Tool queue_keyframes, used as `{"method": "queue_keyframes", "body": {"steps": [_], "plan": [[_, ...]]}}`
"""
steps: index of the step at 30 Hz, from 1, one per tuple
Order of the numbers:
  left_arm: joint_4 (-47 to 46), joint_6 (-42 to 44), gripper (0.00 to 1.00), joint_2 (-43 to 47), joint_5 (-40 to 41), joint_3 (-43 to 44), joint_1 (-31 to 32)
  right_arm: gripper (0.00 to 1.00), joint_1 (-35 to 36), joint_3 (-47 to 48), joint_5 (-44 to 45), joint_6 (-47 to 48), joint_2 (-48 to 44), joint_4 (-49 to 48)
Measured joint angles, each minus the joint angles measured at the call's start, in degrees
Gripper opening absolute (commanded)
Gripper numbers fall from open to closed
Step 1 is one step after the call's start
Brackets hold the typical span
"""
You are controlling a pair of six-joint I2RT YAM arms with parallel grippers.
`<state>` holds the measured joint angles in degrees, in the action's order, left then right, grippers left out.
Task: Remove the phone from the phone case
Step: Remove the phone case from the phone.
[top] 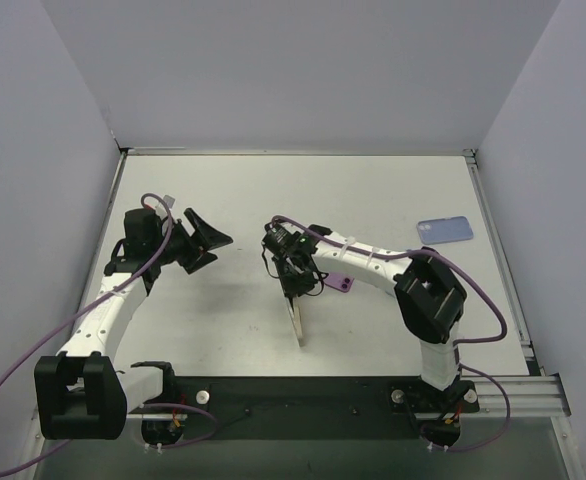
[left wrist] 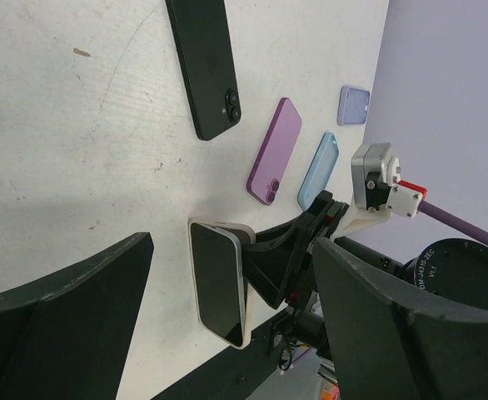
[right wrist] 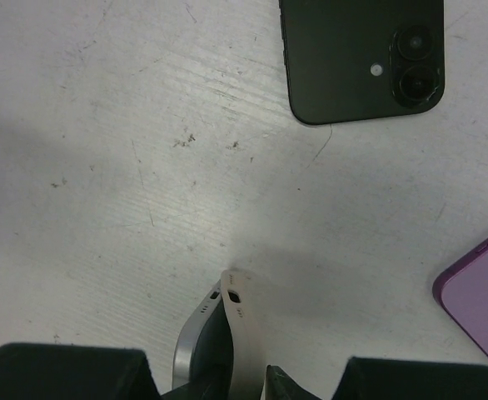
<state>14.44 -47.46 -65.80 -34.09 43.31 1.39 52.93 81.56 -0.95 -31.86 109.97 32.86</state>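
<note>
The phone (top: 298, 322) stands on its long edge at the table's middle, in a cream phone case (left wrist: 227, 227). Its dark screen (left wrist: 217, 283) faces my left gripper. My right gripper (top: 295, 285) comes down on it from above and is shut on the phone case (right wrist: 242, 333). In the right wrist view the case's end bows away from the phone's silver edge (right wrist: 190, 342), leaving a dark gap between them. My right gripper (right wrist: 244, 385) shows only at the bottom edge there. My left gripper (top: 205, 245) hangs open to the left, apart from the phone, its wide fingers (left wrist: 61, 321) framing it.
A black phone (left wrist: 209, 67) lies camera-side up just beyond the held one. A purple phone (top: 336, 283) lies to its right, with a light blue case (left wrist: 319, 171) beside it. A lavender-blue case (top: 444, 231) sits far right. Walls enclose the table.
</note>
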Motion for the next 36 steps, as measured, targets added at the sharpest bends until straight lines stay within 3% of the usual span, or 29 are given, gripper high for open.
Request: {"method": "queue_keyframes", "body": {"steps": [26,31,36], "plan": [[-0.37,-1.75,0.88,1.68,0.09,-5.18,0.92,0.23,-0.83,-0.37,-2.84,1.60,5.64,-2.71],[-1.73,-5.29,0.88,1.70,1.70,-8.33,5.79,0.26,-0.98,-0.35,-3.41,1.97,6.86,-3.45],[-5.75,-13.68,0.88,0.28,6.05,-13.00,17.05,0.30,-0.24,0.02,-4.46,2.08,8.59,-4.92]]}}
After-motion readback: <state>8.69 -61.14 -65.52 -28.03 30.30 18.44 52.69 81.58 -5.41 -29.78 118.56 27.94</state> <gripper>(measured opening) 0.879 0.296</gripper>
